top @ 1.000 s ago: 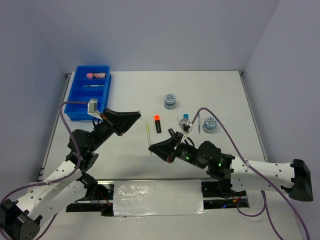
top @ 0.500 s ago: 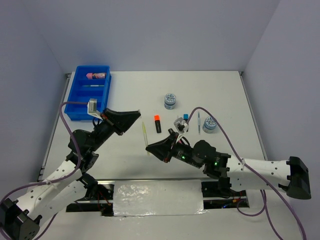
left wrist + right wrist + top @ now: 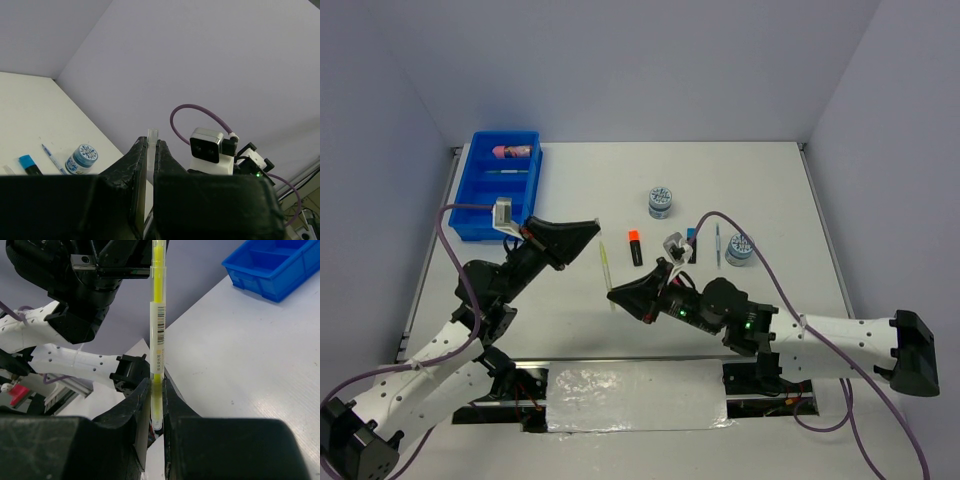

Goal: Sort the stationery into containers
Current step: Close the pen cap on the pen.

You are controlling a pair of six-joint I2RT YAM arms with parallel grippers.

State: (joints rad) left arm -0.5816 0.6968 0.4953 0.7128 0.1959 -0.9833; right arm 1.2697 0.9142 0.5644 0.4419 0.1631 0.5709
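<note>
Right gripper (image 3: 156,385) first: jaws pinched almost together on the lower end of the yellow pen (image 3: 157,325), which stands straight up out of them in the right wrist view. And the left gripper (image 3: 152,145) is there at the other end, its fingers drawn in to just the pen's width with a separate clear cap poking up between them, so it looks closed on that (only the right arm on the pen, well above the table (image 3: 770,190)). By my reading this is a capping in mid-air, with the right gripper bringing the pen to the cap in the left. The blue tray (image 3: 470,222) sits at the far left, on the left arm's side, a pink cylinder (image 3: 515,152) already in its far compartment. Next call, as I judge it: the pen needs to go cleanly into the cap before the left jaws let go; pull early and the cap may twist or drop. Waiting on the table are an orange-capped marker (image 3: 634,247) and two small jars.
</note>
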